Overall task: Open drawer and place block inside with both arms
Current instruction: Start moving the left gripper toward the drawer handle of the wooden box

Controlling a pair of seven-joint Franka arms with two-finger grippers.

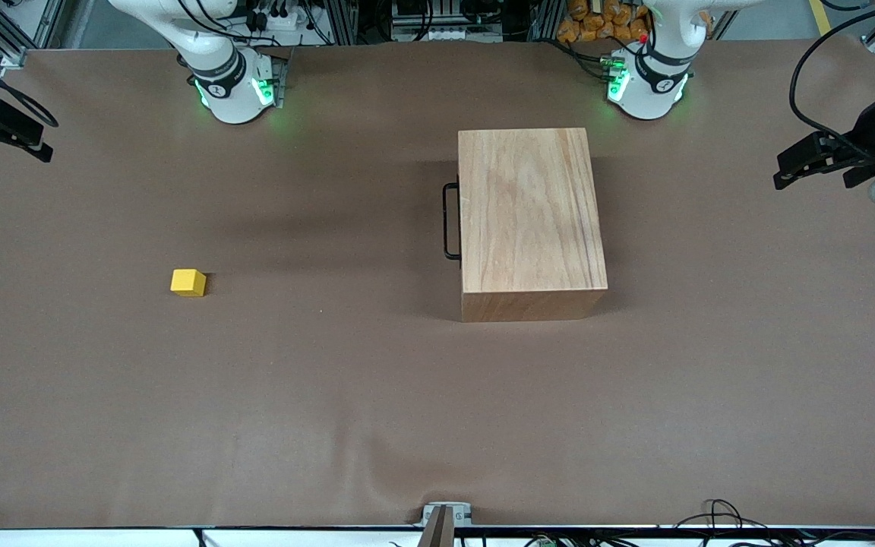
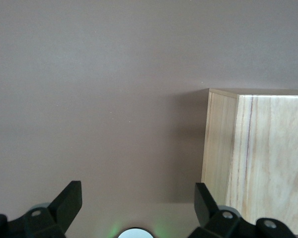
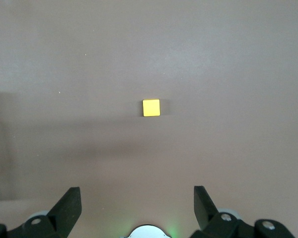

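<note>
Table (image 1: 377,395) brown; block (image 1: 188,282) apart.

The front camera is looking down from high across the table (image 1: 331,425), facing both arm bases, taking in the whole top with the box (image 1: 529,220) and block (image 1: 188,282). The left wrist camera is hanging high over the table's left-arm end, looking down past its open fingers (image 2: 69,201) at one corner of the box (image 2: 258,153). The right wrist camera is hanging high over the right-arm end, looking down between spread fingers (image 3: 69,203) at the block (image 3: 151,107). The wrist views are sharing nothing with each other; each is overlapping only the front view.
</note>
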